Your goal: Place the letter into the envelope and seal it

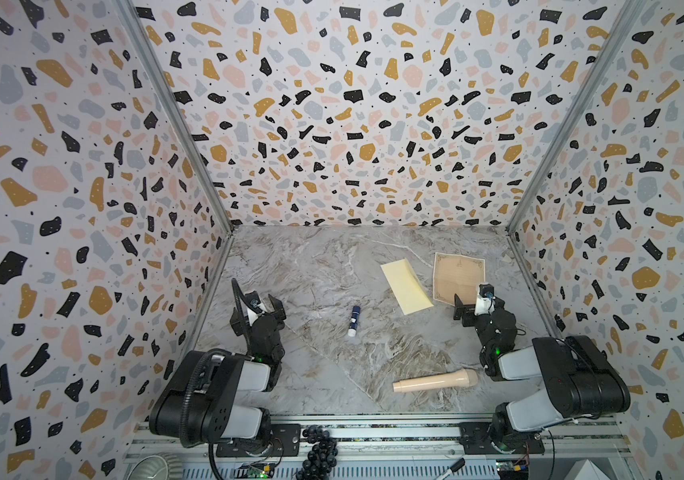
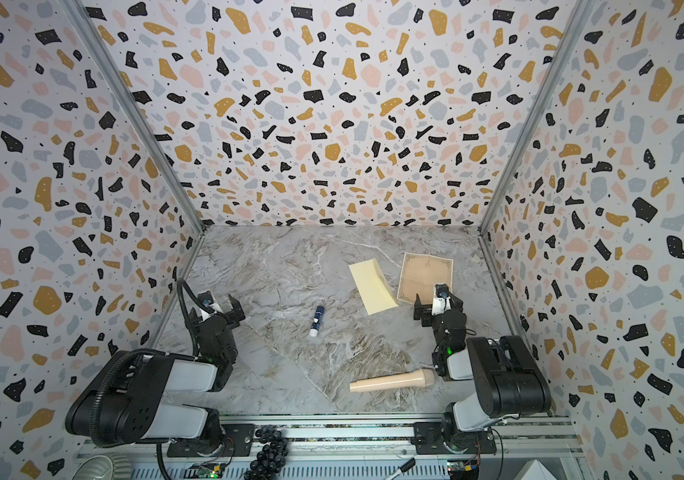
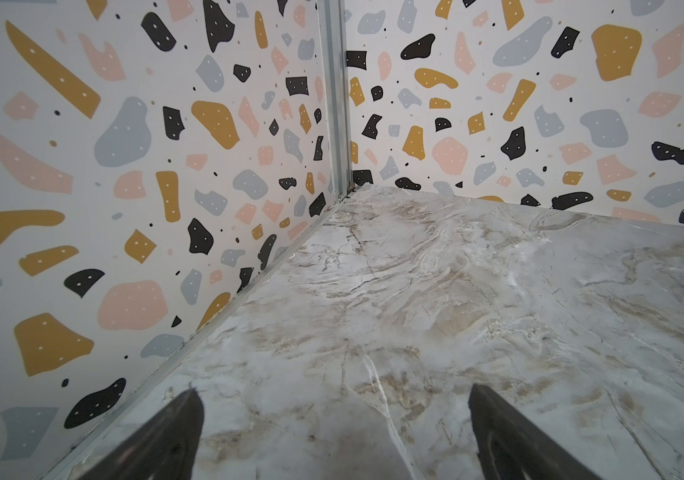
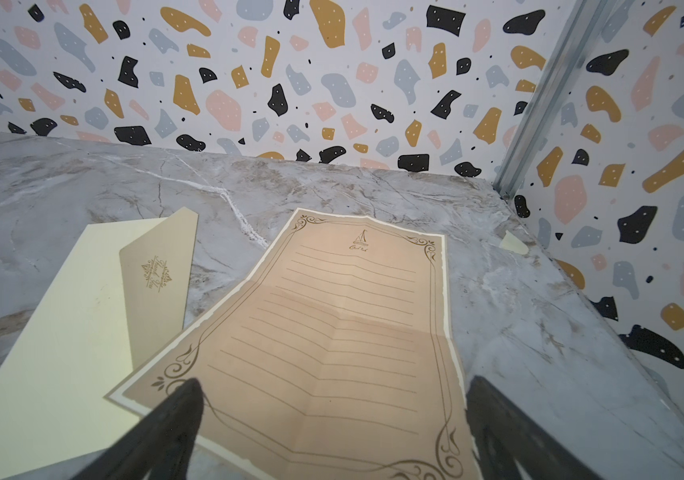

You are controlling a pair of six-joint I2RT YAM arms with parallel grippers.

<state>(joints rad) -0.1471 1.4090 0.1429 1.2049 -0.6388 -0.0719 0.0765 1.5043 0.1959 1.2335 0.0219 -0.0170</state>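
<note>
The letter [image 1: 458,274] [image 2: 425,276], a tan lined sheet with a dark ornate border, lies flat at the back right of the marble table. The pale yellow envelope [image 1: 406,286] [image 2: 373,286] lies just left of it, touching it, with its flap [image 4: 161,282] open. My right gripper [image 1: 475,302] [image 2: 435,302] [image 4: 334,381] is open over the near end of the letter [image 4: 332,332], a finger toward each near corner, holding nothing. My left gripper [image 1: 259,309] [image 2: 215,309] [image 3: 334,388] is open and empty over bare marble near the left wall.
A blue and white glue stick [image 1: 354,321] [image 2: 316,321] lies mid-table. A beige wooden handle [image 1: 435,381] [image 2: 392,381] lies near the front right. A small pale paper scrap [image 4: 514,243] sits by the right wall. Patterned walls close three sides.
</note>
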